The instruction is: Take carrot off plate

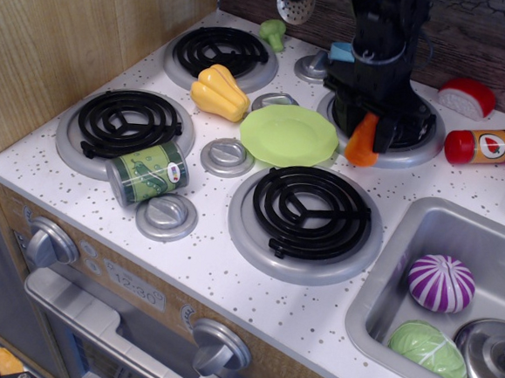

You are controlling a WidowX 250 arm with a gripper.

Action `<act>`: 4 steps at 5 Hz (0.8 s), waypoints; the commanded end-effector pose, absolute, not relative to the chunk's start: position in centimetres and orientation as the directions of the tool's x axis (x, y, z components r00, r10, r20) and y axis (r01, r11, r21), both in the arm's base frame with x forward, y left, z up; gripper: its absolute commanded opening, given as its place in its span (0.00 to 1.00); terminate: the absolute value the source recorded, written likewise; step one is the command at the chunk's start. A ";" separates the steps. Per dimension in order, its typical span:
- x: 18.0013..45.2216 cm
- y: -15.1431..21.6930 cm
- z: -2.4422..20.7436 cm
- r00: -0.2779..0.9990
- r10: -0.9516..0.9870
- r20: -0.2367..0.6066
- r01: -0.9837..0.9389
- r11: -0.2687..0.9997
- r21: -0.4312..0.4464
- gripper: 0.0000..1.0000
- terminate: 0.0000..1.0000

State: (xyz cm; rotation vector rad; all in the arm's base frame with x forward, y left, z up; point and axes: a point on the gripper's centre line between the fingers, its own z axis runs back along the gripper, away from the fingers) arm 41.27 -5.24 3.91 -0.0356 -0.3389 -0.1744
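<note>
The light-green plate (288, 135) lies flat between the burners with nothing on it. My black gripper (369, 130) hangs over the left edge of the back right burner (403, 131), to the right of the plate. It is shut on the orange carrot (361, 142). The carrot hangs nearly upright with its rounded tip down, at the burner's front left rim and off the plate. I cannot tell whether the tip touches the rim.
A yellow squash toy (218, 91) lies left of the plate, a green can (148, 173) at the front left. A red bottle (488, 145) and a red-white toy (467, 96) sit at the back right. A sink (454, 301) with vegetables is at the right. A blue bowl (340, 51) is behind the arm.
</note>
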 end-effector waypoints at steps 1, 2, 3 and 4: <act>41.3 -5.9 4.8 0.912 -0.221 0.346 0.249 0.968 -0.037 0.00 0.00; 40.9 -5.6 4.7 0.908 -0.255 0.331 0.276 0.961 -0.017 1.00 0.00; 40.9 -5.6 4.7 0.908 -0.255 0.331 0.276 0.961 -0.017 1.00 0.00; 40.9 -5.6 4.7 0.908 -0.255 0.331 0.276 0.961 -0.017 1.00 1.00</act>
